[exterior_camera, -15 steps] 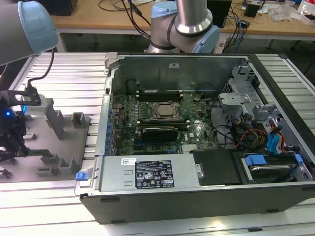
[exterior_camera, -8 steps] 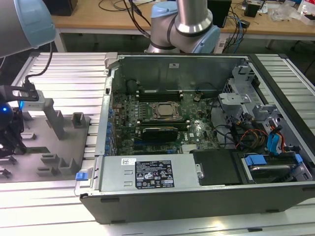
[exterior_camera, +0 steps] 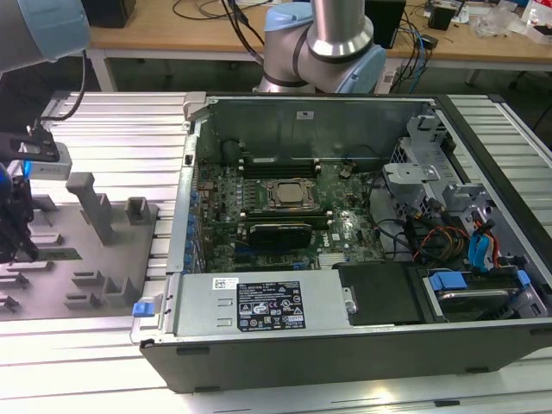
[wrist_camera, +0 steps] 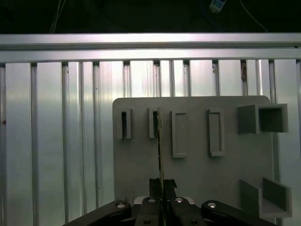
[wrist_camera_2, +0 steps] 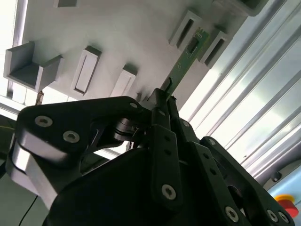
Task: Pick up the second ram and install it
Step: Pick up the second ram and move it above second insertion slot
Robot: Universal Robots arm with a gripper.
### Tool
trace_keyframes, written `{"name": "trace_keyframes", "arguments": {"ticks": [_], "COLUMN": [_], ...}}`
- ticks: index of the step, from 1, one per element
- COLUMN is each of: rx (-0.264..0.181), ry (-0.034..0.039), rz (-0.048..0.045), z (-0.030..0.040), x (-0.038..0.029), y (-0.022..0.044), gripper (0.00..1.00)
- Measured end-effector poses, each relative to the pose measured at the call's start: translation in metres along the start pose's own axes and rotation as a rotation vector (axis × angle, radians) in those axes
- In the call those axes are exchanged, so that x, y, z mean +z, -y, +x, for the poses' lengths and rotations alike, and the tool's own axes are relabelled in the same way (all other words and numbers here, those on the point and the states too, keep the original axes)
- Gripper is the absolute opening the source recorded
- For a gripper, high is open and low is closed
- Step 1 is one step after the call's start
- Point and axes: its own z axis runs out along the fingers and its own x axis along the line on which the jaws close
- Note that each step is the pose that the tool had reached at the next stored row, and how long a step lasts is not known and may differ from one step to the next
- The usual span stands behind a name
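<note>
Second wrist view, pincer: pressed together, pinching the near end of the green memory stick.
Stick's place: far end above slot blocks of the grey holder tray on the ribbed tabletop, well apart from the computer case.
Long axis: straight out from the fingertips.
Progress: gripped, lifted clear; installing remains.

The exterior view looked down at an angle, from well back, over the bench, the open computer case and the grey tray at the exterior view's left. The first wrist view sat close behind the pincer, facing that tray squarely. The second wrist view faced it obliquely past the pincer. Both wrist views shared the tray's slots and the memory stick.
</note>
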Motion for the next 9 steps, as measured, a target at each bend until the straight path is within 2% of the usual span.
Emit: {"name": "trace_keyframes", "arguments": {"ticks": [4, 9], "rx": [0.0, 0.0], "ry": [-0.0001, 0.0], "rz": [-0.0001, -0.0001], "z": [-0.0005, -0.0009], "x": [-0.0154, -0.0254], "y": [-0.0007, -0.0012], "gripper": [0.14, 0.14]}}
